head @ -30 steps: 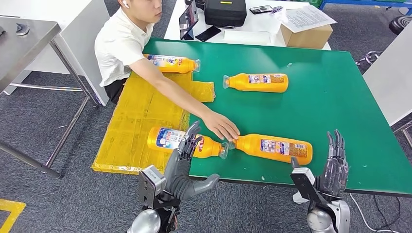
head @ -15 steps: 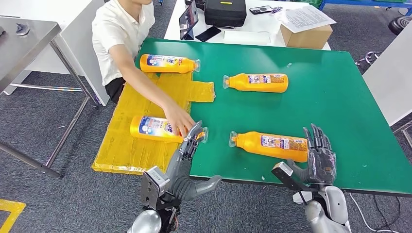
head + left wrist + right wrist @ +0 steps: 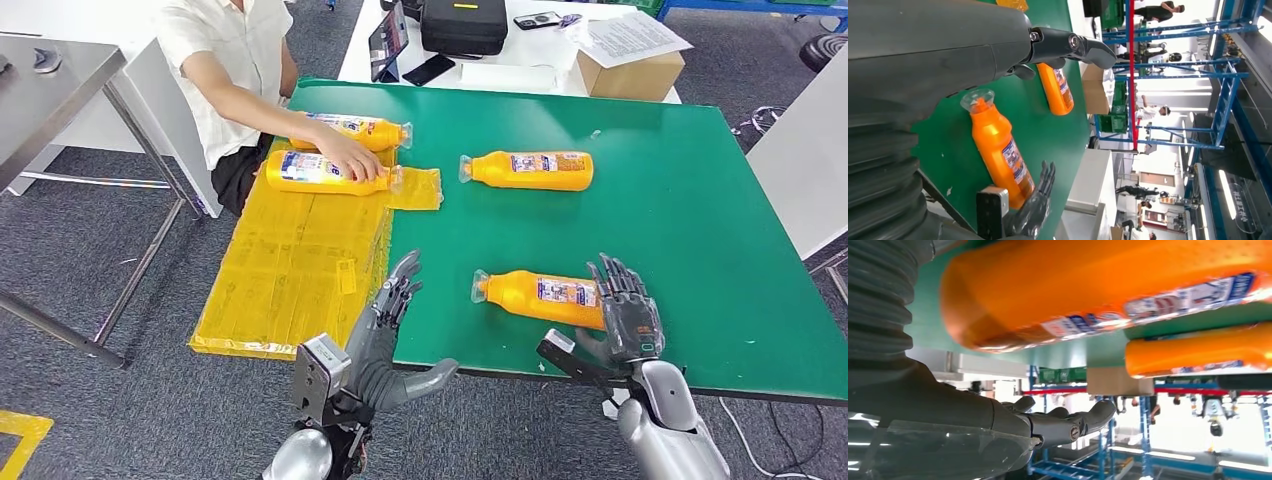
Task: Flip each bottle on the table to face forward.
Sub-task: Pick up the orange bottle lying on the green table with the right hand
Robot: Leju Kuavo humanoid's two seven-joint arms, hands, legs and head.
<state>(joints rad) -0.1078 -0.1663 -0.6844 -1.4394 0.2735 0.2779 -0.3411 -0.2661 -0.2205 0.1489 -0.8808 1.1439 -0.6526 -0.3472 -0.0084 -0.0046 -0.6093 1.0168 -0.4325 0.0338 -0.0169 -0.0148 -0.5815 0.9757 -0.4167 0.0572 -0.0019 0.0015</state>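
Since the earlier frames the person's hand (image 3: 345, 160) has carried the second orange plastic bottle (image 3: 325, 172) from beside your left hand up the yellow flattened sheet (image 3: 290, 255) to just below the far-left orange bottle (image 3: 350, 131), and your right hand (image 3: 625, 318) has swung in over the base end of the near orange bottle (image 3: 545, 296). You have four bottles in all, each a smooth rounded orange plastic body lying on its side with a clear cap; the fourth orange bottle (image 3: 530, 169) lies alone mid-table. Their labels are white, blue and red, but the print is too small to read. The near bottle rests on the green matte tabletop (image 3: 690, 190), cap toward your left. Your right hand's fingers are spread and hover by its base end without touching it. Your left hand (image 3: 385, 325) hangs at the table's near edge, fingers extended and apart, holding nothing.
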